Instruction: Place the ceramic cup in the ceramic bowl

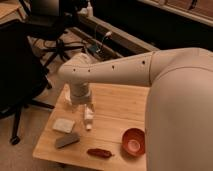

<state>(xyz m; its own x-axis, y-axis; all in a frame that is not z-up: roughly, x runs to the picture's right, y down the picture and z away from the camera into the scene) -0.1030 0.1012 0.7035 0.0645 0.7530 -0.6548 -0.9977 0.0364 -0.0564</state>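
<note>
The ceramic bowl point(134, 142) is red-orange with a pale inner bottom and sits near the front right of the wooden table point(120, 107). My gripper point(80, 103) hangs below the pale arm's wrist over the table's left part, far left of the bowl and mostly hidden by the arm. A small white shape point(67, 95) shows at the wrist's left side; it may be the ceramic cup, mostly hidden. A slim white bottle point(88, 116) lies just right of the gripper.
A pale flat block point(63, 125) and a grey wedge point(66, 140) lie at the front left. A dark red elongated object point(100, 153) lies at the front edge. Black office chairs point(20, 65) stand left; cables lie on the floor behind.
</note>
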